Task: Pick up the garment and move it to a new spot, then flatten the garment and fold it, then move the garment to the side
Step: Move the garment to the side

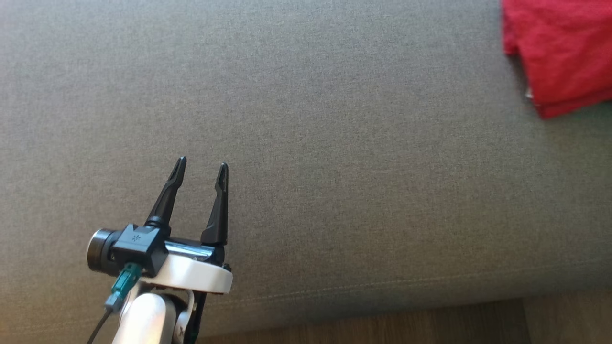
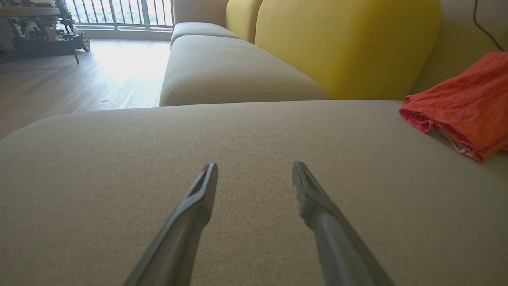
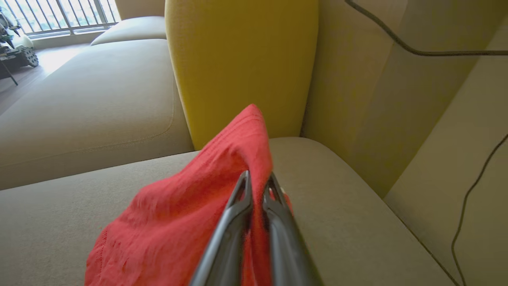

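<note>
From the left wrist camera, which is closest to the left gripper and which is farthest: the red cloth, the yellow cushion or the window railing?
Counting from the left gripper, open above the seat:
1. Red cloth, held by the right gripper over the same seat, at the view's right.
2. Yellow cushion, standing at the back of the seat, ahead.
3. Railing, far across the floor, at the top left.
</note>
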{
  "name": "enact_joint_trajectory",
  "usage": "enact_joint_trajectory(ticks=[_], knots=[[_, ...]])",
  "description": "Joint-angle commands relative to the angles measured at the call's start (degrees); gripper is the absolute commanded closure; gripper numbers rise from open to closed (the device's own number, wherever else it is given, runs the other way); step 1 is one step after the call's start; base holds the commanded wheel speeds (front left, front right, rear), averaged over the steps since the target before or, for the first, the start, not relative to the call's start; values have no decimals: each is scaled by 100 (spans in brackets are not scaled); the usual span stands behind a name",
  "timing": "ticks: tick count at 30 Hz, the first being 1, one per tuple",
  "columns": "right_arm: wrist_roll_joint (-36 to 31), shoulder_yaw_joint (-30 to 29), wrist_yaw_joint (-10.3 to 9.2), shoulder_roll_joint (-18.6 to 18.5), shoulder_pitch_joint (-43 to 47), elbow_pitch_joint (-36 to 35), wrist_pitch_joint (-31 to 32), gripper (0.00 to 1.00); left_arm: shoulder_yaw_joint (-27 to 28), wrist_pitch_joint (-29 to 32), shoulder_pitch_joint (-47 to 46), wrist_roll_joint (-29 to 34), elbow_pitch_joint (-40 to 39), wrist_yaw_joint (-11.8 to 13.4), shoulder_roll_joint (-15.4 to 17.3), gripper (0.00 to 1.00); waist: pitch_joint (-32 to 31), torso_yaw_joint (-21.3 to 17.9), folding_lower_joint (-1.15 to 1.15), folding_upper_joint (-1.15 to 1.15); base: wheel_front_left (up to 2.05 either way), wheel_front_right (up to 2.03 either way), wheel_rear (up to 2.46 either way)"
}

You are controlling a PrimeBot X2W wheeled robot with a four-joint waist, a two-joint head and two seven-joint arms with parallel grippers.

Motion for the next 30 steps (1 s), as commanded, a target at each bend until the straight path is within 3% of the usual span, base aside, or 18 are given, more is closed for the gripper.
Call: enact_joint_trajectory(ticks=[1,2,11,16,23,30], knots=[[-213,-154,-2,-239,197,-113,2,35,177,-70,-106,-6,-151,-4,-18,0,-68,10,0,0,0,0,0],[-311,-270,-2,-265,261,-113,32,0,171,-70,-96,-14,-142,-1,-18,0,-100,11,0,0,0,0,0],[-1338,-908,-2,-26,526,-111,17,0,114,-70,-18,-108,-127,67,-18,0,-380,67,0,0,0,0,0],[-1821,-1085,-2,729,647,-350,-104,0,152,-70,118,-179,-103,178,-18,0,-620,84,0,0,0,0,0],[-2497,-1353,-2,1781,2011,-2345,-112,0,233,-70,294,-407,-41,534,-18,0,-1096,199,0,0,0,0,0],[-3149,-1550,-2,2843,3961,-4416,-113,0,292,-70,523,-735,36,653,-18,0,-1623,407,0,0,0,0,0]])
